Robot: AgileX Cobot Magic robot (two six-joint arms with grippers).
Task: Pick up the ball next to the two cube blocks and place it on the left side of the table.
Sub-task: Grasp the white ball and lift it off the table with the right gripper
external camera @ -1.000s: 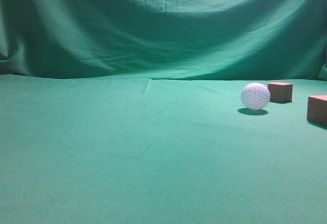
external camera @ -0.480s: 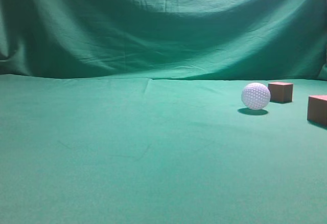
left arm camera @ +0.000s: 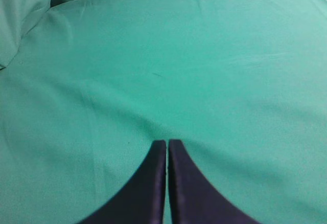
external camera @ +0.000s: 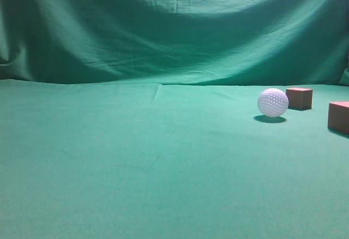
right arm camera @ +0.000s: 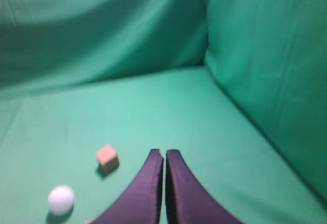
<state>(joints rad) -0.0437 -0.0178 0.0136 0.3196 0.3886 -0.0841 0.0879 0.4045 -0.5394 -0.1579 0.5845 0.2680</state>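
The ball [external camera: 272, 102], white and dimpled, sits on the table [external camera: 136, 157] at the right of the exterior frame, a little below mid-height, with a small dark shadow under it. Just to its right and slightly farther back stands one cube block [external camera: 299, 97], close to the ball, though whether they touch cannot be told; the second cube block [external camera: 338, 117] is at the right edge of the frame, nearer the camera and partly cut off. The green backdrop [external camera: 174, 26] fills the upper part of the frame, wrinkled and shadowed. Neither arm shows in the exterior view. In the left wrist view the left gripper [left arm camera: 167, 144] rises from the bottom centre with its dark fingers pressed together, only a thin slit between them, holding nothing, over bare green cloth. In the right wrist view the right gripper [right arm camera: 164, 154] is likewise closed on nothing at the bottom centre; the ball [right arm camera: 61, 199] lies in the lower left of that frame, a cube block [right arm camera: 108, 157] just above and right of it, both left of the fingers
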